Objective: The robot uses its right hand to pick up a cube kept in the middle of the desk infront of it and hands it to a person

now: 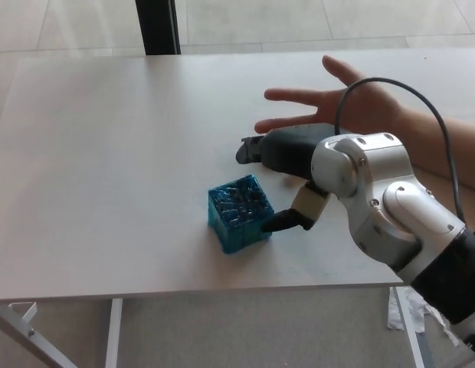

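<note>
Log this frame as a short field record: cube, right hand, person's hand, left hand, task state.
cube: blue cube sitting on the white desk, not held
right hand: right hand beside the cube, open, one fingertip at the cube's right side
person's hand: person's hand open, palm up, behind the robot's hand
left hand: not in view
task state: cube not yet picked up

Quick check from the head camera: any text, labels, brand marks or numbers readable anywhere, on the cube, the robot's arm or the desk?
None readable.
Blue cube: no print or label shows.
Right hand and its silver arm: no legible marking.
Desk: plain, no writing.
Person's hand: nothing written.
</note>
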`<state>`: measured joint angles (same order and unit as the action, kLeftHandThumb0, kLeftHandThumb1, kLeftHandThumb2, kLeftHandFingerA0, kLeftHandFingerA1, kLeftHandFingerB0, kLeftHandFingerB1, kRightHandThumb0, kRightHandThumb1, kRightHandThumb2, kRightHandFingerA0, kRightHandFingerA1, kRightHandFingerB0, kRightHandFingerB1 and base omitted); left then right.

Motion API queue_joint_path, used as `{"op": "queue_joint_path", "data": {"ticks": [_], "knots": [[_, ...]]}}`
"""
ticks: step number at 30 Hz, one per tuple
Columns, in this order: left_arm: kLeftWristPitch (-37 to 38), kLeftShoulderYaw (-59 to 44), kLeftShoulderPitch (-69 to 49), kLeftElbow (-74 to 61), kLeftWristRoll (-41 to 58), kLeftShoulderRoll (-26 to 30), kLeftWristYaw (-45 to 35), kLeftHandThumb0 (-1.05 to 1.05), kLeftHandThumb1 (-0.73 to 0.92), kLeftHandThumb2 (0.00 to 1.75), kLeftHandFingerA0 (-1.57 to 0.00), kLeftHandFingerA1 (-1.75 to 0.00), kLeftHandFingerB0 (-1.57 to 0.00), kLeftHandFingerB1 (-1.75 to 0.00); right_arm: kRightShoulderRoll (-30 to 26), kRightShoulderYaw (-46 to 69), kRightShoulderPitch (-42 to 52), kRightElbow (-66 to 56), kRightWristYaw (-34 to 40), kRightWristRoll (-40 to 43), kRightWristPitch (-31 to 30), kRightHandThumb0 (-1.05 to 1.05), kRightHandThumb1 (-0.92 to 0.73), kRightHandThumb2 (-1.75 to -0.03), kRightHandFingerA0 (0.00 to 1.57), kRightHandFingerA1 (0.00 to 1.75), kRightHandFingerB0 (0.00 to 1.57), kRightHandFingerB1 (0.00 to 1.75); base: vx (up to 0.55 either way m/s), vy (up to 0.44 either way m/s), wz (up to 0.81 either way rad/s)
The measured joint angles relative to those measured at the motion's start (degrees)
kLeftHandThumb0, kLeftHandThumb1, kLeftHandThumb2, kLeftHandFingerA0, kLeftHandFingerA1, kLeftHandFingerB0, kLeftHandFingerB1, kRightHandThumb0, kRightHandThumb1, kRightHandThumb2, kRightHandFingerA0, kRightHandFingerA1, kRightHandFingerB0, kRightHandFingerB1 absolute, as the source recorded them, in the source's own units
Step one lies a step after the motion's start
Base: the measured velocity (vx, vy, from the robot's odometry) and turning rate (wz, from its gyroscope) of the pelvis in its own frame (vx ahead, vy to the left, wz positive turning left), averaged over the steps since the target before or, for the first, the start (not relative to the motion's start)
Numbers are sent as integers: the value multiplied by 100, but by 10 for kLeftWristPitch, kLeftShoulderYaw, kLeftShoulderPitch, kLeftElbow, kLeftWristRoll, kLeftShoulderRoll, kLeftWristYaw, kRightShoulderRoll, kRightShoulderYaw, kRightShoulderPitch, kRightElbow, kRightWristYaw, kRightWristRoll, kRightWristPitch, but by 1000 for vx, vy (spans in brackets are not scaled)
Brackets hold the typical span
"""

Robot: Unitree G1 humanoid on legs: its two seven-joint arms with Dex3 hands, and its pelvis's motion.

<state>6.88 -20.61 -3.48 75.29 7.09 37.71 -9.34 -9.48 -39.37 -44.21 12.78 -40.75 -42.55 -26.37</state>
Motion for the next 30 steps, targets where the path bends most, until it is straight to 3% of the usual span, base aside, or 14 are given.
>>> {"op": "queue_joint_path", "data": {"ticks": [4, 5, 6, 10, 15, 17, 18, 20, 21, 22, 25, 27, 29, 30], "knots": [[0, 1, -4, 0, -1, 0, 0, -71, 76, 63, -65, -55, -57, -40, -7, 0, 7, -22, -34, 11, -9, -84, -43, -85, 8, 61, 6, 30, 0, 0, 0], [0, 1, -5, 0, -1, 0, 0, -73, 76, 63, -66, -56, -57, -40, -9, 0, 9, -26, -40, 12, -11, -87, -54, -56, 2, 57, 5, 33, 0, 0, 0], [0, 2, -7, 0, -2, 0, 0, -73, 76, 63, -64, -55, -55, -40, -13, -1, 11, -34, -48, 15, -14, -86, -44, -88, 20, 67, 3, 24, 0, 0, 0], [0, 3, -15, 0, -2, 2, -2, -71, 76, 63, -64, -55, -54, -40, -25, -2, 20, -58, -78, 23, -24, -86, -41, -82, 55, 111, 3, 28, 0, 0, 0], [2, 3, -19, 0, -2, 7, -5, -73, 77, 63, -65, -55, -55, -40, -27, -4, 29, -69, -92, 26, -36, -83, -40, -85, 31, 74, 6, 25, 0, 0, 0], [3, 5, -19, -1, -2, 8, -5, -73, 77, 63, -64, -56, -55, -40, -25, -7, 30, -67, -91, 24, -38, -97, -47, -87, 32, 79, 7, 20, 0, 0, 0], [3, 6, -19, -1, -3, 8, -6, -71, 77, 64, -64, -54, -54, -40, -24, -9, 32, -67, -89, 22, -39, -87, -54, -56, 36, 81, 6, 38, 0, 0, 0], [3, 8, -19, 0, -3, 8, -6, -72, 76, 63, -65, -55, -55, -40, -22, -16, 34, -65, -80, 16, -39, -90, -44, -84, 53, 98, 5, 35, 0, 0, 0], [3, 8, -19, 0, -3, 8, -6, -72, 76, 63, -65, -55, -54, -40, -18, -20, 37, -64, -70, 10, -39, -41, -18, -87, 5, 57, 0, 52, 0, 0, 0], [3, 8, -19, 0, -3, 8, -6, -74, 76, 63, -66, -55, -55, -40, -15, -22, 41, -62, -61, 4, -40, -84, -46, -87, 20, 71, 4, 38, 0, 0, 0], [3, 8, -16, 0, -3, 8, -6, -74, 76, 63, -68, -58, -56, -40, -2, -29, 53, -54, -20, -15, -41, -84, -46, -88, 58, 121, 0, 43, 0, 0, 0], [3, 9, -16, 0, -3, 8, -6, -74, 76, 63, -68, -57, -56, -40, 9, -29, 62, -49, 7, -26, -42, -78, -43, -89, 61, 112, 0, 42, 0, 0, 0], [3, 10, -15, 0, -4, 8, -6, -74, 76, 63, -68, -57, -57, -40, 17, -30, 70, -42, 31, -36, -42, -77, -54, -60, 68, 142, 7, 37, 0, 0, 0], [3, 10, -15, 0, -4, 8, -6, -74, 76, 63, -69, -58, -58, -40, 21, -31, 74, -39, 41, -41, -42, -84, -47, -83, 76, 125, 4, 41, 0, 0, 0]]}}
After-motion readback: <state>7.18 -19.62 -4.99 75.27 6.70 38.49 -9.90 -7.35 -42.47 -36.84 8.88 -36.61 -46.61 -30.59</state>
